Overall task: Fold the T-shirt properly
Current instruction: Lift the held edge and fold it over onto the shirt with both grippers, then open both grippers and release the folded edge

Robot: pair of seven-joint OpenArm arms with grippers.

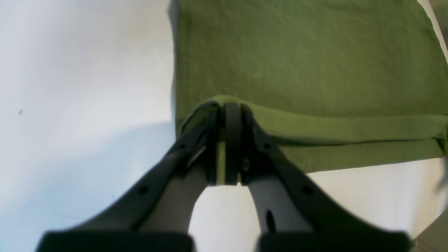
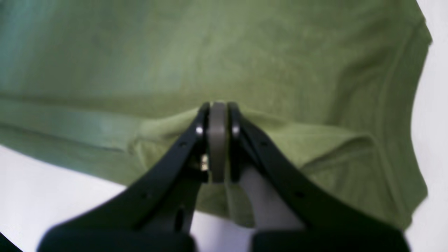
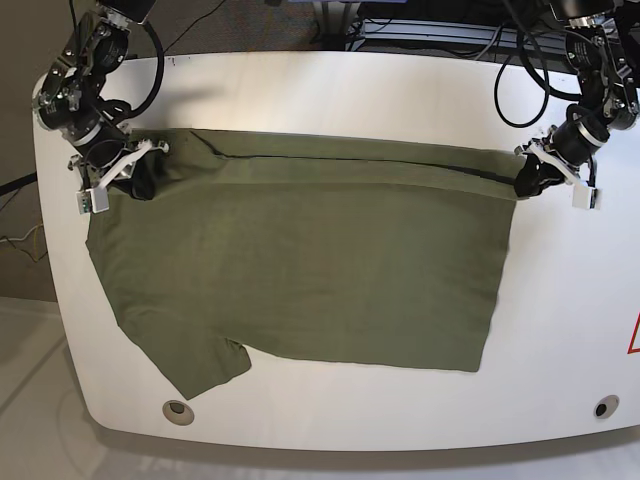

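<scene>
One olive-green T-shirt (image 3: 300, 270) lies spread across the white table (image 3: 330, 95), and it is the only garment there. Its far edge is doubled over into a narrow fold that runs nearly the whole width of the cloth. One short sleeve juts out at the near left corner in the base view; the other sleeve is not clearly seen.

Two arms work the shirt, one at each end of that far fold. The right gripper (image 2: 217, 105), on the left of the base view, has its jaws pressed together on a raised ridge of the fabric near the sleeve end. The left gripper (image 1: 231, 104), on the right of the base view, is likewise clamped on the folded edge at the shirt's corner, with a sliver of green visible between the jaws in the left wrist view.

Two small round fittings (image 3: 180, 410) sit in the table's near corners, and one red marking shows at its right edge.
</scene>
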